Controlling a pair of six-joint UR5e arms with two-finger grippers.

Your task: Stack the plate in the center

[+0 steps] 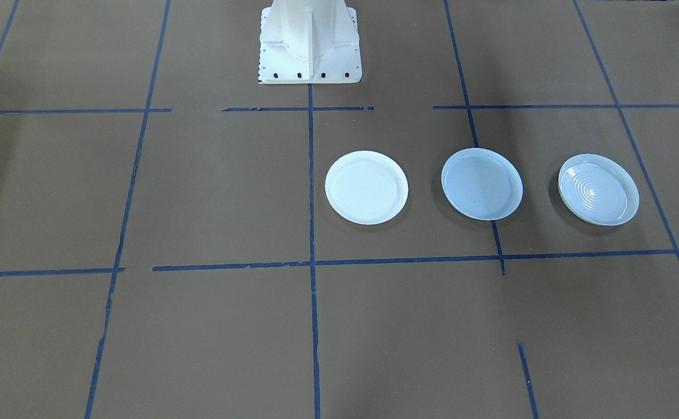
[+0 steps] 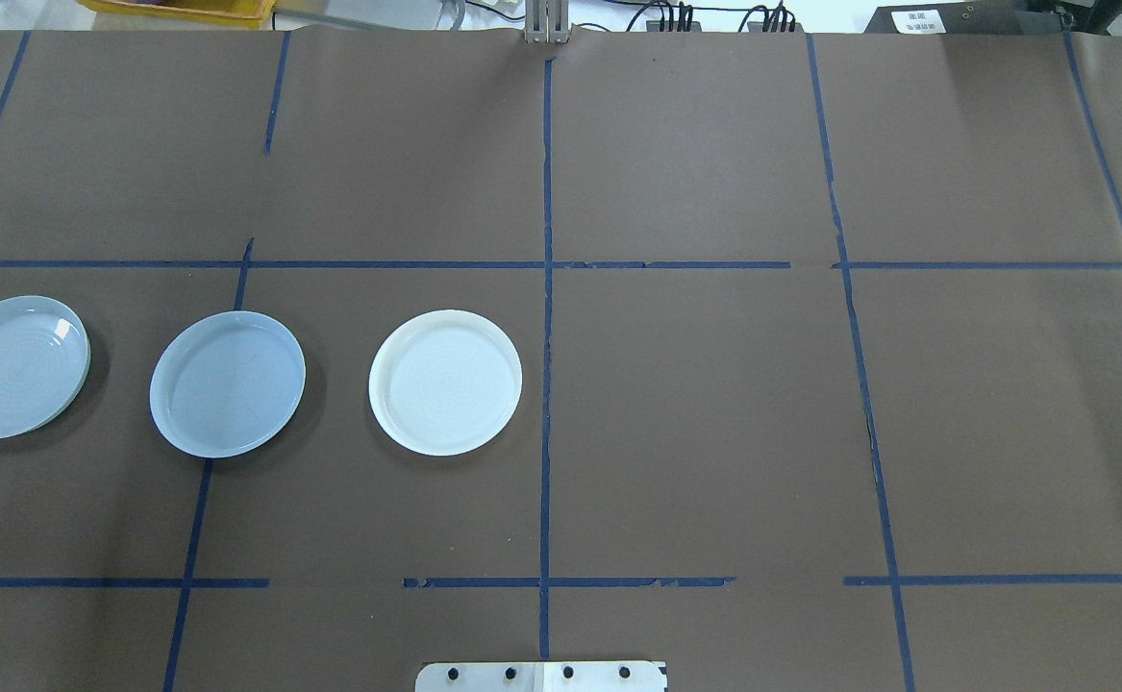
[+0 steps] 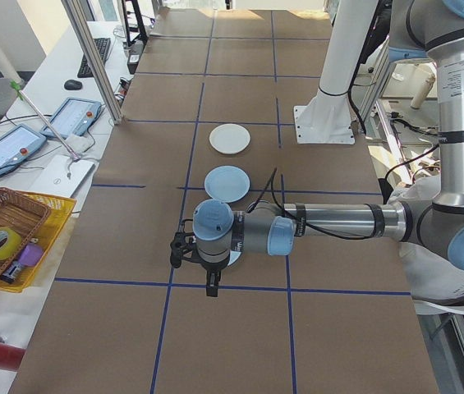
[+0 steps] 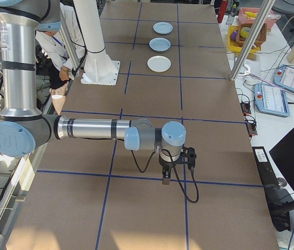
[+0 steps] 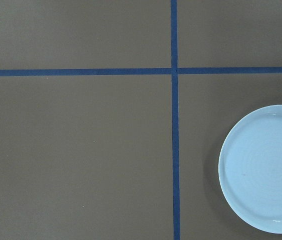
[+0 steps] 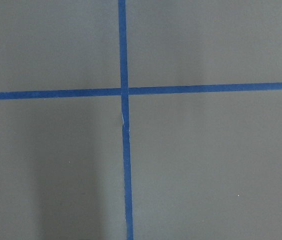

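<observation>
Brown paper covers the table (image 2: 695, 404), where three plates lie apart in a row: the blue plate (image 2: 227, 383) sits between the white plate (image 2: 445, 382) and ringed plate (image 2: 15, 366), the natural stacking base. Neither gripper's fingers can be judged; both hover off to the sides.

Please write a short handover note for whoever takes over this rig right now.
Left gripper: hovers above the table by the ringed plate; open or shut cannot be told.
Right gripper: hovers above bare table far from the plates; state cannot be told.
Three plates lie apart in a row: ringed plate, pale-blue plate in the middle, whiter plate.
Done: nothing stacked.
Left: stack the outer plates onto the pale-blue plate.
</observation>
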